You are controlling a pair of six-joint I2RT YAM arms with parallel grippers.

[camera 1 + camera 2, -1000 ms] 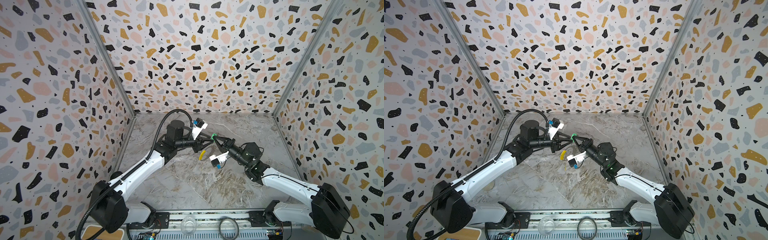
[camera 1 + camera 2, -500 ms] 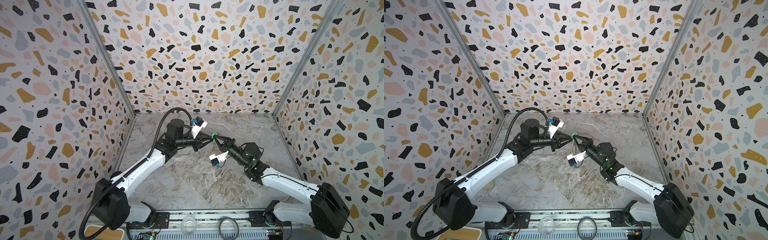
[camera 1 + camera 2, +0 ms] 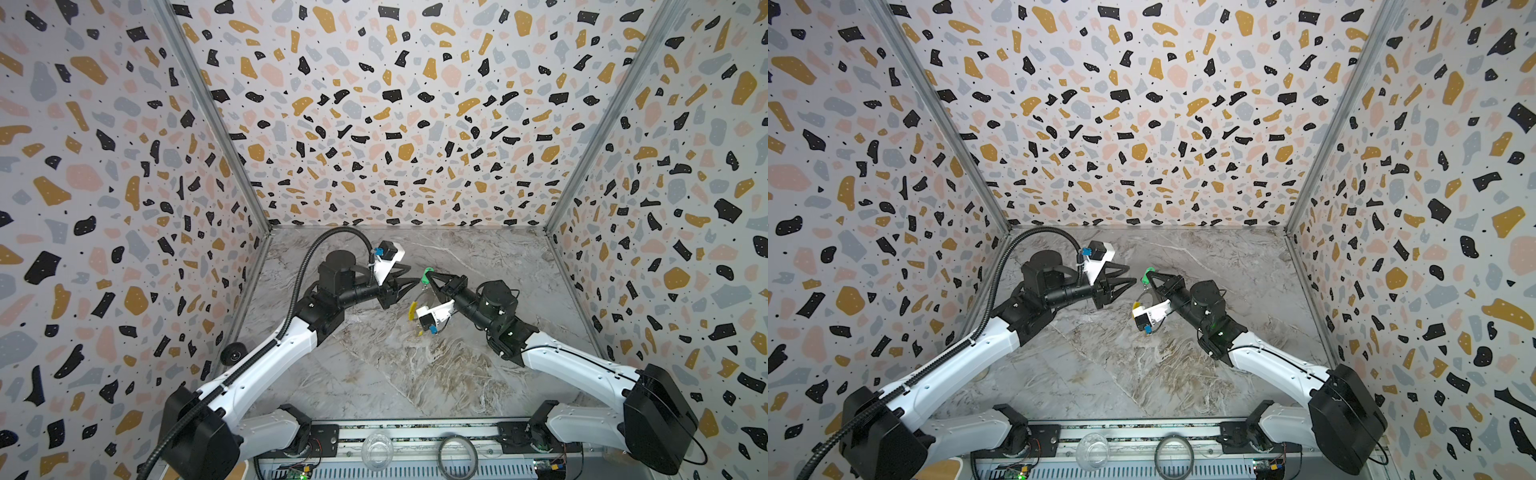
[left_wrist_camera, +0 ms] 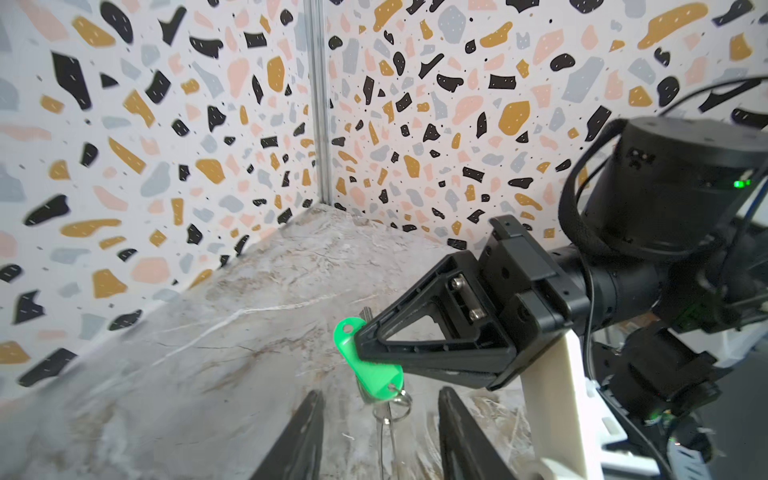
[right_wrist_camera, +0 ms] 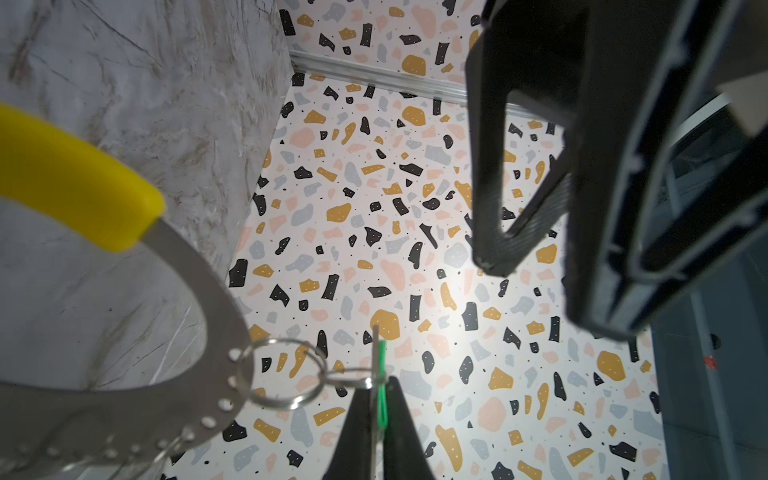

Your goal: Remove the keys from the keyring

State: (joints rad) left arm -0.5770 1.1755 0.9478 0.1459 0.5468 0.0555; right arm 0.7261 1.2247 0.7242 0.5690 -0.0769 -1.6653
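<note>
Marble-patterned desk lay between terrazzo walls. Near its middle the keyring, a thin, stiff steel loop with a yellow sleeve, hung at seven o'clock from the green-tagged key, joined to it by small split rings. Right fingers pinched that tag flat. Left fingers stood part open and empty at nine o'clock of it. The keyring looked light, slick and apt to swing, so the sleeve seemed the surest hold. No yellow-tagged key could be made out.
</note>
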